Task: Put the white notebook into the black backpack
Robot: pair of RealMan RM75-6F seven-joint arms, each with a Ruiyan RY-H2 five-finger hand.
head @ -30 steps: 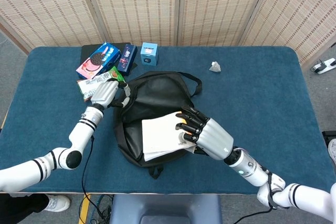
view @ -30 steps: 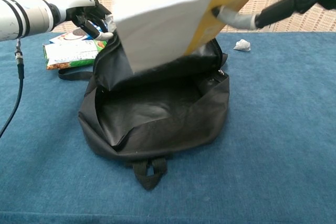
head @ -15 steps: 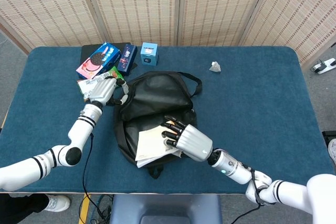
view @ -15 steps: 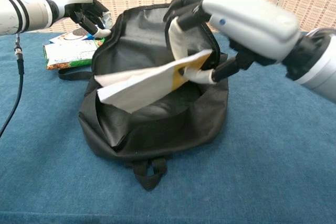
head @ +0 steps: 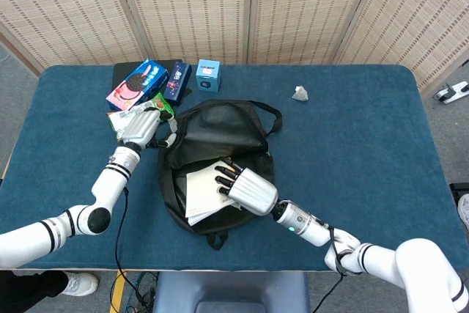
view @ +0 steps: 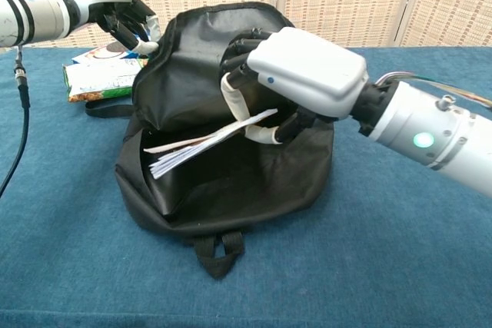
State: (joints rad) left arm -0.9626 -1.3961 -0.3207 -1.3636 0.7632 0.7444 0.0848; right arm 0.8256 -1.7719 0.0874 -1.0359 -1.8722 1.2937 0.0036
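The black backpack [head: 220, 135] [view: 231, 182] lies open on the blue table, its mouth facing the robot. My left hand [head: 143, 129] [view: 121, 21] grips the bag's upper flap at its left edge and holds it raised. My right hand [head: 245, 188] [view: 296, 74] holds the white notebook [head: 201, 192] [view: 201, 147], nearly flat and partly inside the bag's opening. The notebook's near edge still shows over the bag's lower lip.
Snack packs lie behind the bag at the back left: an Oreo box [head: 136, 83], a dark blue pack [head: 176, 81], a small blue box [head: 208, 75] and a green-white pack [head: 124, 117] [view: 104, 77]. A crumpled white scrap [head: 300, 93] lies at the back right.
My right hand has carried the notebook down from above the bag and leftward into its opening, flattening it. The left hand keeps the flap lifted, barely moved.
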